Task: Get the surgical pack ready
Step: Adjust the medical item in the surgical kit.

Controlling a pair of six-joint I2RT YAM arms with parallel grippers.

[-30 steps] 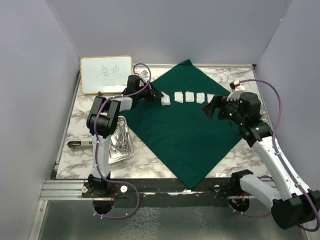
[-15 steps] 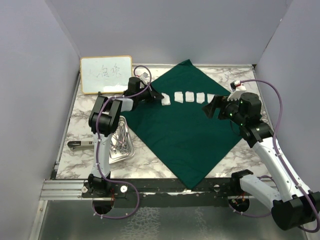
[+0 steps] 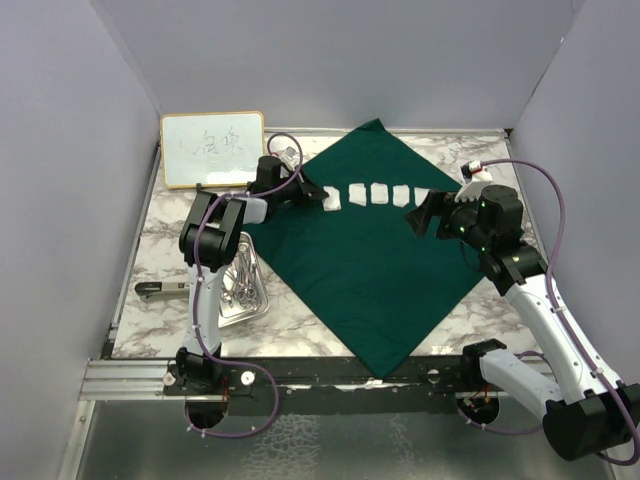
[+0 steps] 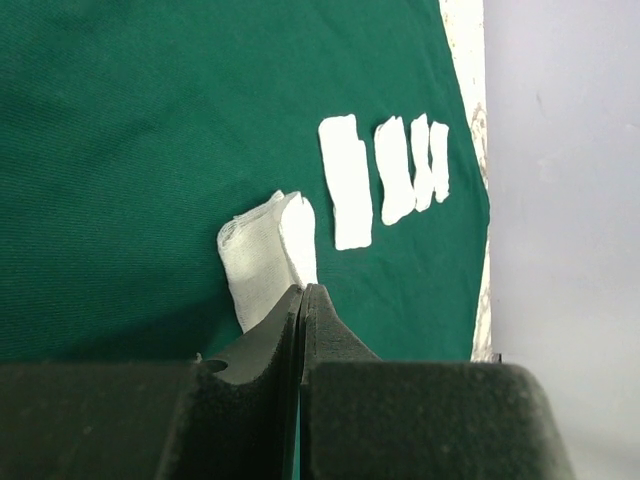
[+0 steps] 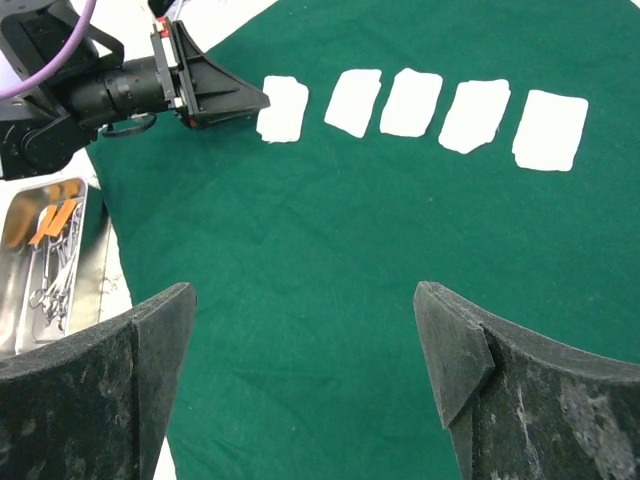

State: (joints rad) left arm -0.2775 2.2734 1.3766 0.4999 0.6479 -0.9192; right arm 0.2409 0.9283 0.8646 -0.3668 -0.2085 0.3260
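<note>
The dark green drape (image 3: pixel 370 260) lies spread as a diamond on the marble table. Several white gauze squares (image 3: pixel 379 193) lie in a row across its far part. My left gripper (image 3: pixel 318 192) is low at the row's left end. Its jaws are shut on the near edge of the leftmost gauze square (image 4: pixel 262 258), which curls up from the cloth. That gripper (image 5: pixel 255 100) and that square (image 5: pixel 283 108) also show in the right wrist view. My right gripper (image 5: pixel 305 330) is open and empty, above the drape (image 5: pixel 330 250) near the row's right end (image 3: pixel 425 215). The steel tray (image 3: pixel 255 302) with silver instruments sits left of the drape.
A wood-framed whiteboard (image 3: pixel 212 148) leans at the back left. A dark tool (image 3: pixel 160 290) lies left of the tray. Grey walls close in the table on three sides.
The left arm has shifted slightly; the gauze at its tip has barely moved. The right arm has not moved.
</note>
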